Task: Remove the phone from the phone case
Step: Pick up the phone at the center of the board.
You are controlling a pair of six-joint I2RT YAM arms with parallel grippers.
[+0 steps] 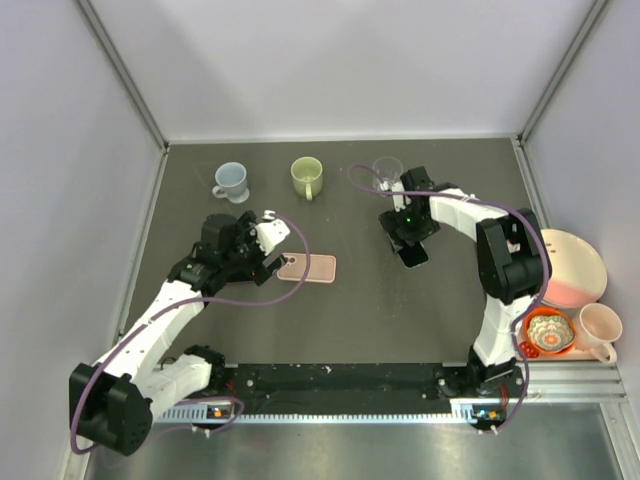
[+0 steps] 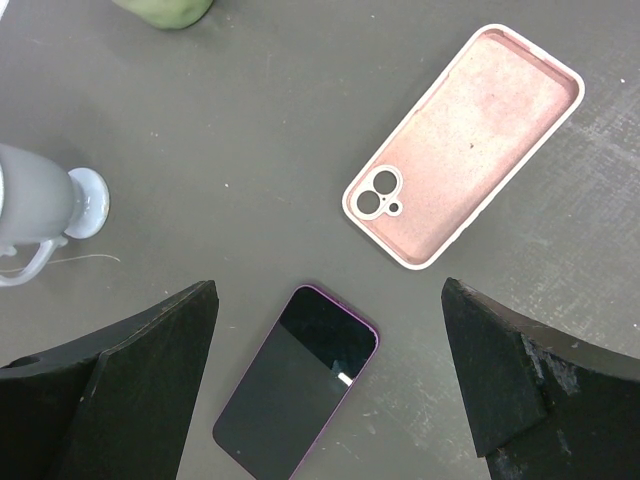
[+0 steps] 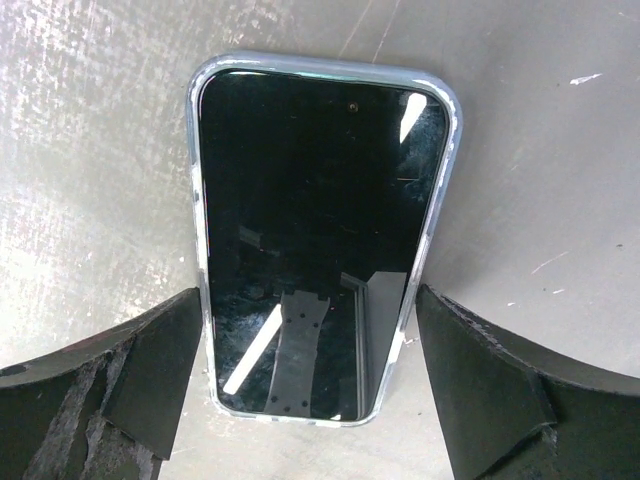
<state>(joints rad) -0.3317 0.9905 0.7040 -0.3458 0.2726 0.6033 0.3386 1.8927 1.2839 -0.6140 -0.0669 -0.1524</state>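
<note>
An empty pink phone case (image 2: 465, 145) lies open side up on the dark table; it also shows in the top view (image 1: 306, 268). A purple-edged phone (image 2: 297, 382) lies screen up just beside it, out of any case. My left gripper (image 2: 328, 300) is open and hovers over this phone, one finger on each side; in the top view the left gripper (image 1: 272, 255) hides the phone. A second phone in a clear case (image 3: 320, 235) lies screen up under my right gripper (image 3: 308, 300), which is open and straddles its near end (image 1: 408, 240).
A blue-grey mug (image 1: 231, 181), a green mug (image 1: 307, 176) and a clear glass (image 1: 387, 170) stand along the back. A pink plate (image 1: 570, 265), an orange bowl (image 1: 548, 332) and a pink mug (image 1: 600, 328) sit off the table's right edge.
</note>
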